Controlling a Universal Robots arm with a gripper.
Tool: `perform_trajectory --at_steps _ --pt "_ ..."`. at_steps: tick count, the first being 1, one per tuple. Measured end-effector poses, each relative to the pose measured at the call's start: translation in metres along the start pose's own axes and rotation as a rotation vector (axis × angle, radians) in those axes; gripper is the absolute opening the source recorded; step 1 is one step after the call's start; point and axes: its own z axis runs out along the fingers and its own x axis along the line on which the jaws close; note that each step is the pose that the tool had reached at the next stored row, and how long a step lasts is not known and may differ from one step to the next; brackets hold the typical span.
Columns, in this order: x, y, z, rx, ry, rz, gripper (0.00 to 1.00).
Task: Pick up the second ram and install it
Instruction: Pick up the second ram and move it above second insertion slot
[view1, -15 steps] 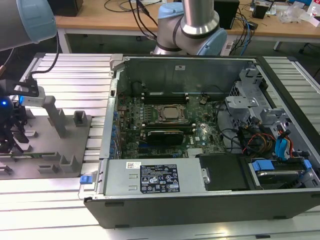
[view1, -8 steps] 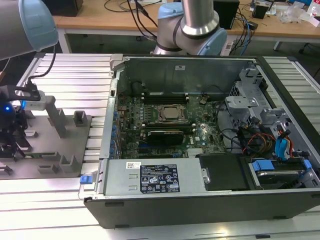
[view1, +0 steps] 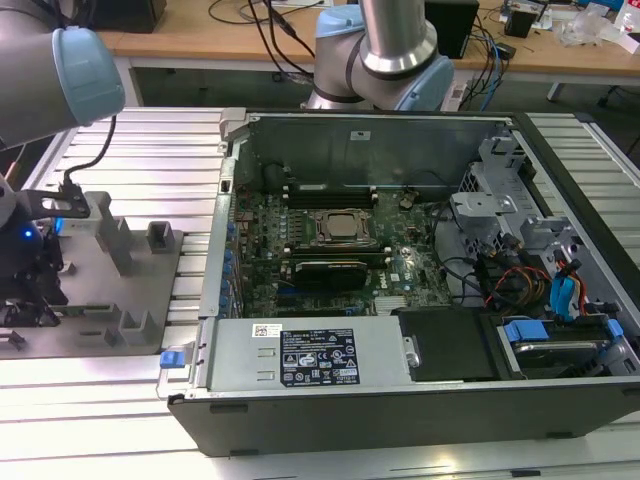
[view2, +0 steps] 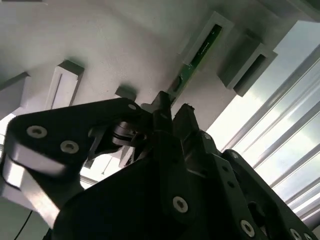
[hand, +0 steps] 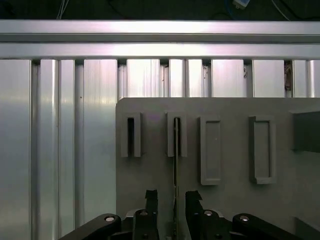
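First wrist view: the pincer (hand: 172, 197) straddles the second ram (hand: 176, 155), one finger on each side, and a strip of grey shows between each finger and the stick.
Pincer state: released, spread a little wider than the stick and not clenched on it.
Second ram: it stands on edge in a narrow slot of the grey holder plate (hand: 150, 175). In the second wrist view its green board (view2: 204, 47) runs from the slot down to the fingertips.
Neighbouring slot (hand: 131, 136): it holds no stick.
Exterior view: the holder plate lies on the ribbed aluminium table (view1: 120, 400) at the exterior view's left, close beside the open computer case (view1: 360, 150). The arm (view1: 60, 60) reaches over the plate.
Destination: the memory slots (view1: 330, 190) run beside the CPU socket (view1: 338, 228) on the motherboard, inside the case.
Done: the pincer is lined up around the stick.
Left: by my reading, nearly everything. The stick is not gripped, not lifted out of its holder, not carried to the case and not seated in a memory slot.
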Motion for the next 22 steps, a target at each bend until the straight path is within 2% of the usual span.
perform_trajectory --at_steps 1,2,4,13,15,17,18,20,22 --pt "0.0 0.0 0.0002 0.0001 -0.0001 0.0 0.22" --pt "0.0 0.0 0.0002 0.0 0.0001 0.0 0.22" --pt "0.0 0.0 0.0003 0.0 0.0 0.0 0.13" --pt "0.0 0.0 0.0007 0.0002 -0.0002 0.0 0.13" --pt "-0.0001 0.0002 -0.0076 0.0001 -0.0002 0.0 0.13" --pt "-0.0002 0.0007 -0.02 0.0001 -0.0002 0.0 0.13" --pt "-0.0002 0.0008 -0.0238 0.0 -0.0001 0.0 0.13" --pt "-0.0004 0.0013 -0.0371 0.0001 -0.0002 0.0 0.13" --pt "-0.0005 0.0015 -0.0446 0.0001 -0.0002 0.0 0.13"
